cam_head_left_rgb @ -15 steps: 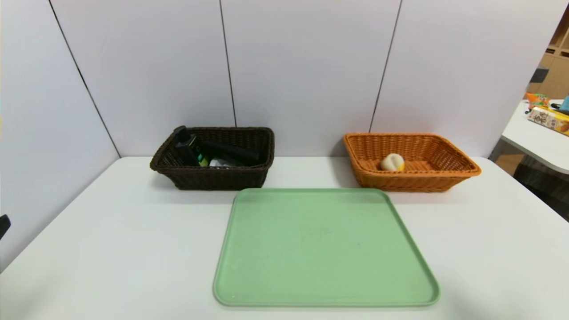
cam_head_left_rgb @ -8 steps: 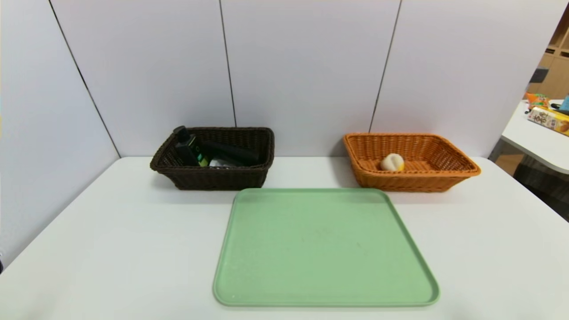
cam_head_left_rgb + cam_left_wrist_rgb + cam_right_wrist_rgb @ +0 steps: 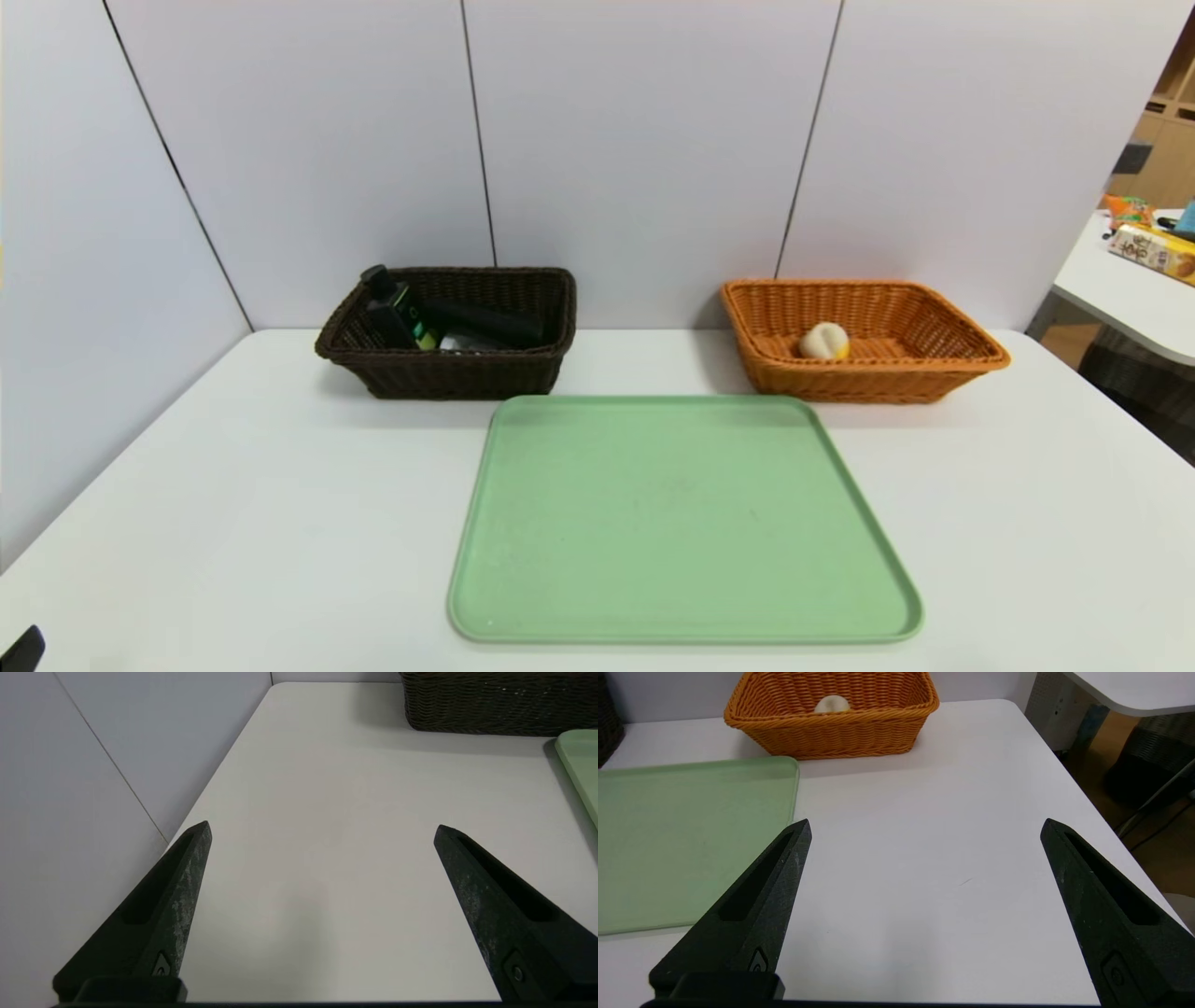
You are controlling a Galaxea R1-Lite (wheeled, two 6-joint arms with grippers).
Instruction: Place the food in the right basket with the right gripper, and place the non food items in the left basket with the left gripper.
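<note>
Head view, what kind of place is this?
Probably an indoor test or lab setup: a white table boxed in by plain partition panels, and a second table with packaged goods nearby.

pale panelled walls with dark seams behind a white table; second white table at right

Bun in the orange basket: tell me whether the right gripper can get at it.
Probably yes. The right gripper is open over bare table, the bun lies alone in the orange basket, open-topped, and nothing stands between them.
</note>
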